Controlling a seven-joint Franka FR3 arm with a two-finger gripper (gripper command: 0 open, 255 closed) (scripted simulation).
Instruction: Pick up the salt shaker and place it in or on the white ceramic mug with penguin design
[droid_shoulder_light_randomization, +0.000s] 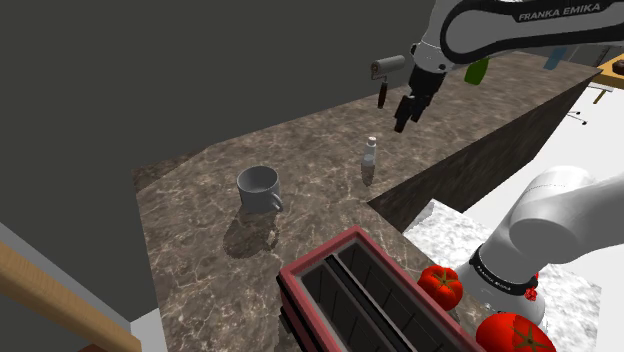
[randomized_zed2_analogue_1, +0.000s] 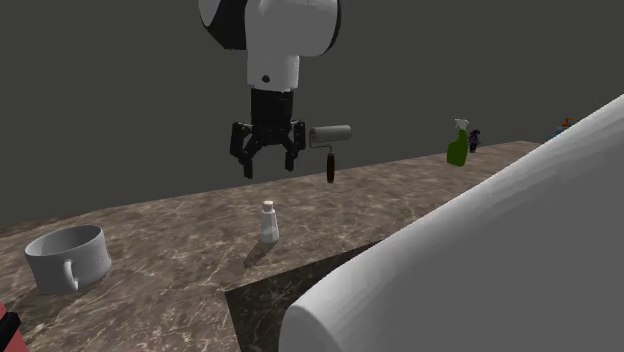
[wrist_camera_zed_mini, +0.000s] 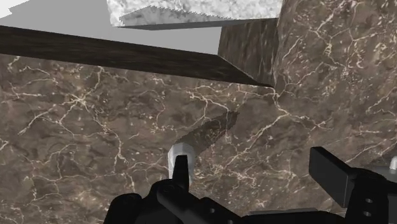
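Dark marbled worktop (droid_shoulder_light_randomization: 190, 215) held the small pale white-capped salt shaker (droid_shoulder_light_randomization: 371, 160) upright, apart from the plain grey mug (droid_shoulder_light_randomization: 259, 188). Your black tool (randomized_zed2_analogue_1: 268, 166) hung spread above it, so pick and placement both remained.

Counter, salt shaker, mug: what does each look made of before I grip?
Counter: dark brown marble-like stone with pale veins and a smooth finish. Salt shaker: pale greyish body with a whiter cap, possibly glass, though the look leaves it open. Mug: plain matte grey-white with no pattern visible; ceramic is plausible but not shown.
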